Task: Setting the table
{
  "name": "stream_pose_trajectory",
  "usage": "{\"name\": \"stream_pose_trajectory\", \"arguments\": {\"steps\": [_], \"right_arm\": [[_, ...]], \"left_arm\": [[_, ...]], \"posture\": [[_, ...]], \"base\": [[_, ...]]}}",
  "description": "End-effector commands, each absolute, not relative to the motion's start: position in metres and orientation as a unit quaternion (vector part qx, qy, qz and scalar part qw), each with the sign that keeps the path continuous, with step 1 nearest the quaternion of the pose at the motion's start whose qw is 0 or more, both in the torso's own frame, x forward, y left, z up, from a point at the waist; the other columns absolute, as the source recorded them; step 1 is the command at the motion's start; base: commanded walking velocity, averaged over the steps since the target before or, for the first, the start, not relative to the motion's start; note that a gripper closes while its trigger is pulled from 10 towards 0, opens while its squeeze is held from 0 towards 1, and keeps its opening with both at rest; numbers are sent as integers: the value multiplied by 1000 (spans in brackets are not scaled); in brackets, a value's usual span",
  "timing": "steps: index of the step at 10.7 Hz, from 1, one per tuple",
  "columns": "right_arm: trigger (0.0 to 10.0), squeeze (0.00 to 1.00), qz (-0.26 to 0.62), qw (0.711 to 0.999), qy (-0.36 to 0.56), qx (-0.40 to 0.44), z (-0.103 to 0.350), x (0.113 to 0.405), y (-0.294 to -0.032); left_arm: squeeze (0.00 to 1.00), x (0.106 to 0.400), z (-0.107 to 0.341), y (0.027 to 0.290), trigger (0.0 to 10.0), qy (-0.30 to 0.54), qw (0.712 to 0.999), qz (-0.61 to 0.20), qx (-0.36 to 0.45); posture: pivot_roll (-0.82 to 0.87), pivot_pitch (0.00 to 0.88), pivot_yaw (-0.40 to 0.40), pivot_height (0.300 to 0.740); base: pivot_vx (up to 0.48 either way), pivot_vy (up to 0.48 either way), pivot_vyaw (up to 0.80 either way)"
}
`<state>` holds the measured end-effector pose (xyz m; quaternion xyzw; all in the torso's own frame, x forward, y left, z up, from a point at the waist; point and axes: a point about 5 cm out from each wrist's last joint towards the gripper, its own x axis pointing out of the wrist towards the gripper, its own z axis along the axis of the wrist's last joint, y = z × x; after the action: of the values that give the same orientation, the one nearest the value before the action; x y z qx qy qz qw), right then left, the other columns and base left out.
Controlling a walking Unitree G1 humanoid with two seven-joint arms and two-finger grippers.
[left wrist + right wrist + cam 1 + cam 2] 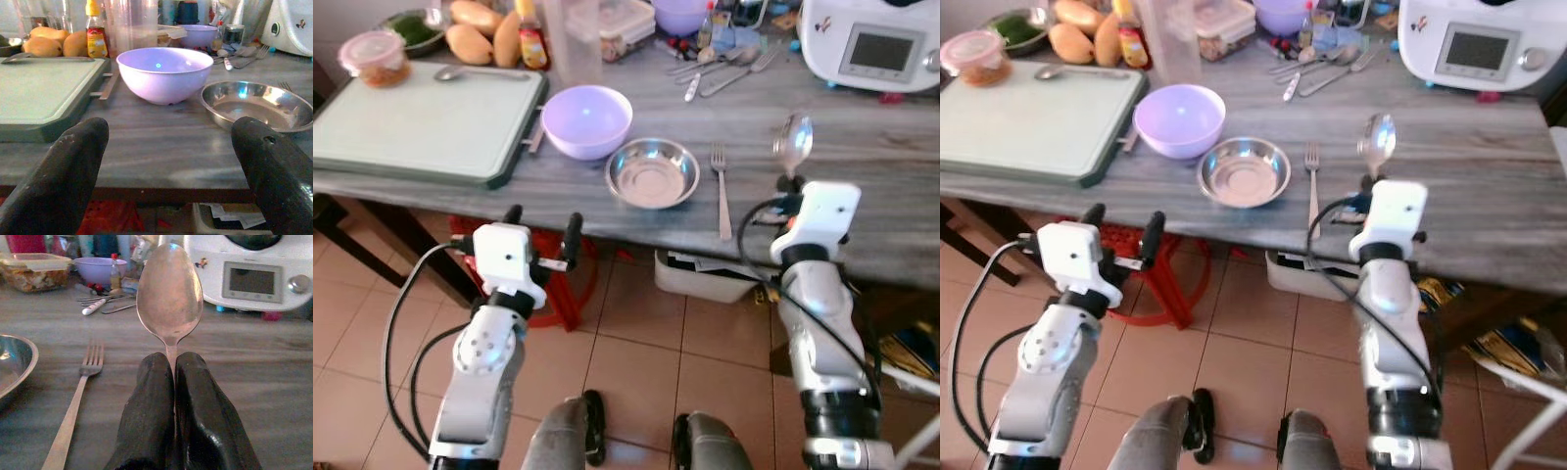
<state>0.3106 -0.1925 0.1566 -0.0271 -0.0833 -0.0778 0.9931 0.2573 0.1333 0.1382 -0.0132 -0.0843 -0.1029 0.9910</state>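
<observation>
I can read no words or numbers from here. The sauce bottle [97, 30] near the table's [862, 196] far edge wears a red and yellow label, its print too small. The white appliance's [254, 269] screen at the far right corner is blank.

Looking along the left gripper [166, 171], its two chunky black fingers [56, 186] are spread wide apart with nothing between them, sitting just off the near edge of the grey wood-grain table [161, 152]. Straight ahead there's a round lilac plastic bowl [166, 73], and right beside it a shallow shiny steel dish [259, 104]. Off to the other side lies a pale green cutting board [39, 95]. Further back: a few yellow-orange mangoes [49, 43], an orange-capped sauce bottle [96, 30], a clear tall plastic container [134, 24] and a second lilac bowl [198, 35].
</observation>
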Motion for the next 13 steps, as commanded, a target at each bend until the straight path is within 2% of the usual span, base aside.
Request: {"name": "stream_pose_trajectory", "arguments": {"steps": [1,4,9,13], "right_arm": [[10000,0,-103,992,-70,6,156,317,-202],[10000,0,-119,990,-35,67,149,333,-204],[10000,0,-117,988,-23,94,154,360,-207],[10000,0,-124,987,-72,77,167,350,-212]], "left_arm": [[0,251,137,133,10000,-78,991,-106,-9],[0,250,138,133,10000,-77,990,-114,-2],[0,240,138,136,10000,-63,989,-132,11],[0,240,145,133,10000,-78,987,-141,-2]], "posture": [[17,207,35,740],[38,212,42,740],[75,232,63,740],[55,226,56,740]], "base": [[0,0,0],[0,0,0],[0,0,0],[0,0,0]]}}
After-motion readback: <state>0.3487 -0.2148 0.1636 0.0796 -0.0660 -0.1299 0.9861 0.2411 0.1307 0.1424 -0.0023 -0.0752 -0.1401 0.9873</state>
